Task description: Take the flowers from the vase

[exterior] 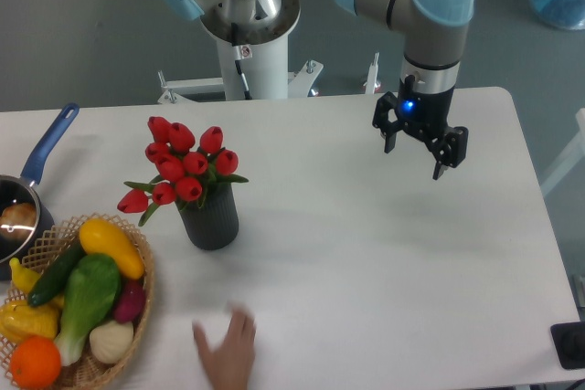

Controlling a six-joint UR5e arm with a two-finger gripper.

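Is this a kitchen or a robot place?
Probably a robot lab, not a kitchen: a robot arm bolted on a stand by a plain white table, with flowers and a basket of pretend-looking food.

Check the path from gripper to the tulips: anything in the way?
Nothing visible. The gripper hangs open over bare table, well to the side of the flowers in the vase. The basket, saucepan and a person's hand all lie off that line.

Open tabletop [366,253] separates the gripper [416,158] from the flowers [183,166] in the vase [211,216]. Beyond them crowd a wicker basket [142,303], saucepan [27,180] and a human hand [228,353].
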